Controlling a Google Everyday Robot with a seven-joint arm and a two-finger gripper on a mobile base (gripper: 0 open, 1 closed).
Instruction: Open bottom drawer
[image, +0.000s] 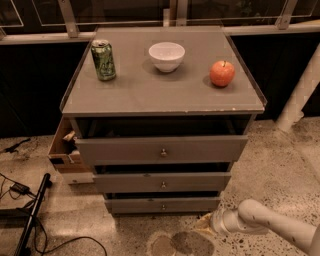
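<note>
Bottom drawer (131, 205): rigid flat front, probably light on its slides. Only hold is the small, slick knob (163, 206). Gripper (206, 223) sits low to the right, apart from the drawer; cannot tell its opening.

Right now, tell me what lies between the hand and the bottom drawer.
Nothing: in the camera view, only bare speckled floor separates the hand, low by its right end, from the bottom drawer.
</note>
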